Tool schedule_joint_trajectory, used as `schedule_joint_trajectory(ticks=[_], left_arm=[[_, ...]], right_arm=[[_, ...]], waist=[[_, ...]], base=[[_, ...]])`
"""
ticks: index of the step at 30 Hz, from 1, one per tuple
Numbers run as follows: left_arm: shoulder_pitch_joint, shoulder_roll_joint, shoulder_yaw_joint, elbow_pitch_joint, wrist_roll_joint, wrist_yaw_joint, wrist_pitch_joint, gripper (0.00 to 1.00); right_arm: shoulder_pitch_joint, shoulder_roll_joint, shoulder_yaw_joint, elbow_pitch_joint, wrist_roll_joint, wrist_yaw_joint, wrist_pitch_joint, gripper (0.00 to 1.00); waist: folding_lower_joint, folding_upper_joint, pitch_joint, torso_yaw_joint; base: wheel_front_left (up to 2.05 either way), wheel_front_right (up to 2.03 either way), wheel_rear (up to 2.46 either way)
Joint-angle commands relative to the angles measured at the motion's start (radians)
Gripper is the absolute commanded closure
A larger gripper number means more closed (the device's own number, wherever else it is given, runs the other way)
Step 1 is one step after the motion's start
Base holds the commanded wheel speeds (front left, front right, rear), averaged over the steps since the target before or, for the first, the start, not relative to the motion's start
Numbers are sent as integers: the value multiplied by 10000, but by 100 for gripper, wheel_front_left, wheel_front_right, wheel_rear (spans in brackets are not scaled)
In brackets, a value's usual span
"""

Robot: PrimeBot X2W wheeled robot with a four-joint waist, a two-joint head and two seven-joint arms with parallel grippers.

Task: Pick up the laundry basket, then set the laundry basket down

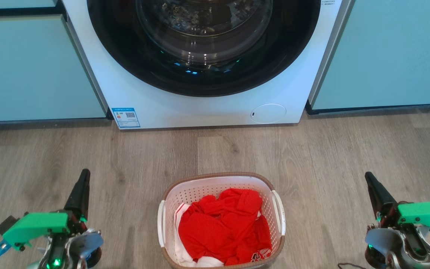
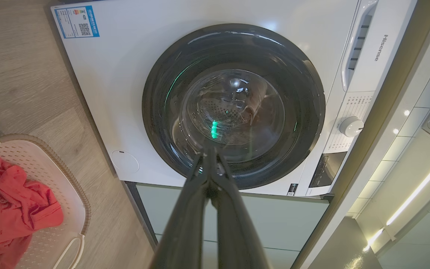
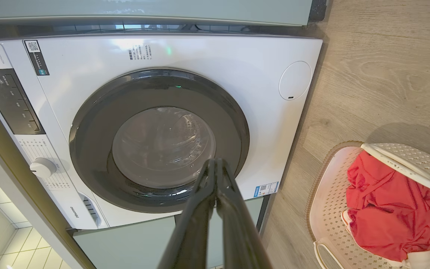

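Fingers [image 1: 79, 190] flank laundry basket [image 1: 200, 191], well apart.

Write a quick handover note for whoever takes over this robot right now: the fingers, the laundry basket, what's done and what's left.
The left gripper: fingers shut, empty, off to the basket's left, not touching it.
The right gripper: fingers shut, empty, off to its right.
The laundry basket: on the wood floor before the washing machine, between the grippers, with red clothes inside.
Done: nothing that shows; no grasp made.
Left: probably open the fingers, take the side handles, lift, set down.
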Motion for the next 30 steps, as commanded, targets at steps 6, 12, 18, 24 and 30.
schedule_joint_trajectory(ticks=[6,12,18,24,30], left_arm=[[-595,66,360,-331,79,-67,71,100],[-595,66,360,-331,79,-67,71,100],[-595,66,360,-331,79,-67,71,100],[-595,66,360,-331,79,-67,71,100],[-595,66,360,-331,79,-67,71,100]], right_arm=[[-474,-79,177,-309,-70,-15,75,100],[-474,-79,177,-309,-70,-15,75,100],[-474,-79,177,-309,-70,-15,75,100],[-474,-79,177,-309,-70,-15,75,100],[-474,-79,177,-309,-70,-15,75,100]], waist=[[0,-1,0,0],[0,-1,0,0],[0,-1,0,0],[0,-1,0,0],[0,-1,0,0]], base=[[0,0,0],[0,0,0],[0,0,0],[0,0,0],[0,0,0]])
